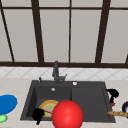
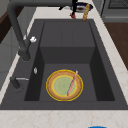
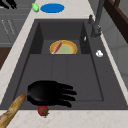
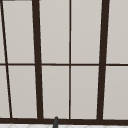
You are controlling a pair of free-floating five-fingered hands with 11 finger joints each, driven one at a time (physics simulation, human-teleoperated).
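Front view showed the window (image 1: 70, 32) as the largest thing, its dark frame bars rising behind the pale tabletop (image 1: 15, 85). Below it sat the dark sink (image 1: 87, 100), with a deep basin on the left and a shallower drain shelf on the right, and the dark faucet (image 1: 56, 71) standing at the far rim. A big red ball (image 1: 67, 115) hung close to the front camera and covered part of what lay behind it. On the tabletop far to the left lay a blue plate (image 1: 7, 103) with a small green thing (image 1: 2, 118) just near of it.

In the basin a yellow-rimmed plate (image 2: 64, 85) lay flat on the floor, and a pink stick (image 2: 72, 83) lay slantwise across it, one end at the plate's right rim. The left hand (image 1: 38, 114) hovered off the tabletop's near edge, well away from the plate and the stick; whether its fingers were closed I could not tell.

The right hand (image 3: 47, 93) hung over the right end of the sink, palm down, its fingers straight and spread toward the far side, grasping nothing. Just below it a small strawberry (image 3: 43, 110) sat on the tabletop at the sink's rim. A baguette (image 3: 11, 111) lay near it, slanting toward the near side, and a dark bowl (image 1: 125, 107) stood beside the loaf.
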